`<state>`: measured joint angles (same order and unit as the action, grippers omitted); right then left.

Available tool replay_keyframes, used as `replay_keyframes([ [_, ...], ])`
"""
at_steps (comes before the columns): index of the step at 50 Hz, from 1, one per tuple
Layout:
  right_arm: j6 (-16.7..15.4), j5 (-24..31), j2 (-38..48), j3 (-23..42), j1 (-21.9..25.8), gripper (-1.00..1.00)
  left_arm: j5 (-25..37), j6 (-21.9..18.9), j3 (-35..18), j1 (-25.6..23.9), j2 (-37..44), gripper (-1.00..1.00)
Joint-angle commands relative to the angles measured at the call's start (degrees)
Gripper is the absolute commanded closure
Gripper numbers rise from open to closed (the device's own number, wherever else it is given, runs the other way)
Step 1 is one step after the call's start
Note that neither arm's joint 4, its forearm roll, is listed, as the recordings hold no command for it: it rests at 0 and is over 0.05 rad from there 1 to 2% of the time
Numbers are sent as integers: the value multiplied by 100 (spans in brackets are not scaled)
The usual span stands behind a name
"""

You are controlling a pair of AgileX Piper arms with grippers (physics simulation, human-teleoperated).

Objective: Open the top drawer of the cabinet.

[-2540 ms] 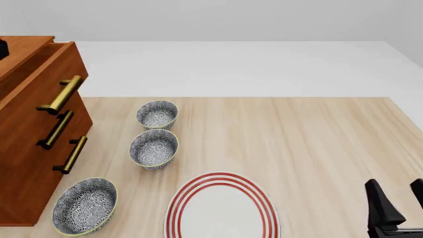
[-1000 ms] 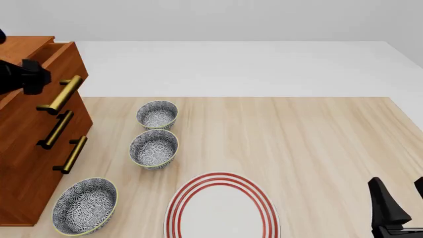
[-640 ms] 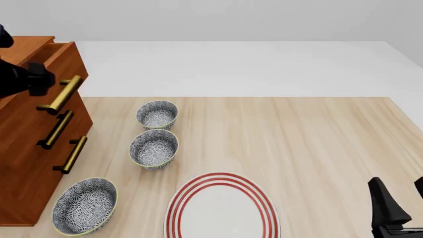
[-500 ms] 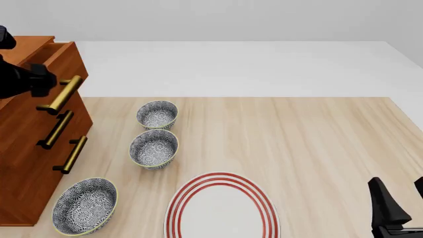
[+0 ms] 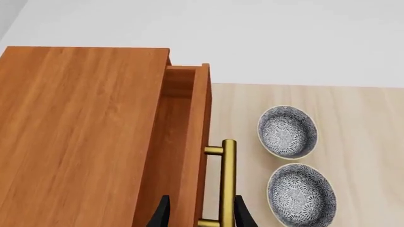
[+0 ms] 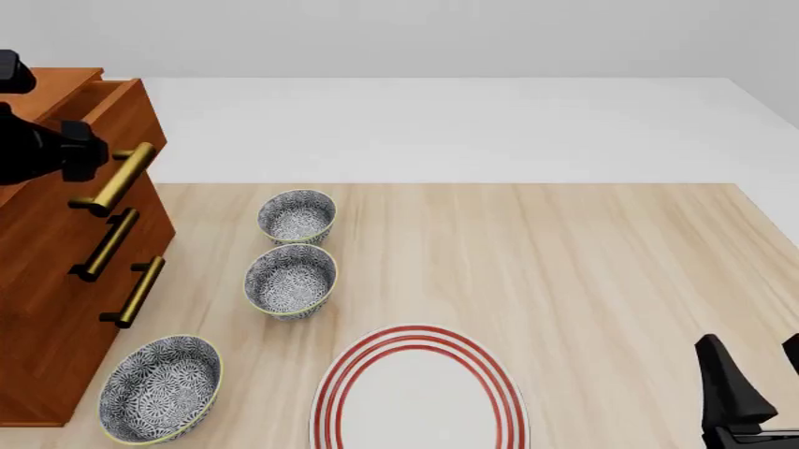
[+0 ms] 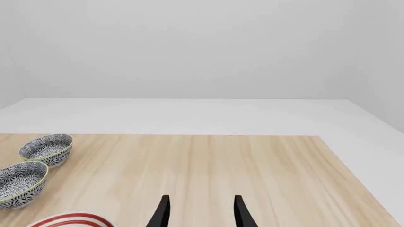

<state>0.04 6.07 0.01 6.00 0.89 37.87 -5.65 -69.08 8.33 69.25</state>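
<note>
The cabinet (image 6: 50, 309) stands at the table's left edge, and its top shows in the left wrist view (image 5: 82, 132). The top drawer (image 6: 131, 112) is pulled out a little, showing a narrow strip of wooden interior (image 5: 175, 118). Its brass handle (image 6: 119, 176) sticks out toward the bowls. My left gripper (image 6: 78, 150) is open and hovers above the drawer front. In the left wrist view the left gripper (image 5: 200, 215) has one finger on each side of the drawer front and handle (image 5: 228, 179), and holds nothing. My right gripper (image 6: 755, 393) is open and empty at the near right.
Three patterned bowls (image 6: 297, 215) (image 6: 291, 279) (image 6: 160, 388) sit in a row just right of the cabinet. A red-ringed white plate (image 6: 418, 393) lies at the near middle. The two lower drawers are shut. The right wrist view shows the right gripper (image 7: 200, 210) over bare wood.
My left gripper has come into view over the top drawer and drifted slightly right toward the handle. The drawer, the bowls and the right arm have not moved.
</note>
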Motion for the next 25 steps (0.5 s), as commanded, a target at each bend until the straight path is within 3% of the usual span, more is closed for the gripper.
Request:
replay_keyframes([
  [1,0,0,0,0,0,-100,19,-6,-55,31,78,-100],
  [25,0,0,0,0,-1,-100,-133,-3,-25,88,332,-100],
])
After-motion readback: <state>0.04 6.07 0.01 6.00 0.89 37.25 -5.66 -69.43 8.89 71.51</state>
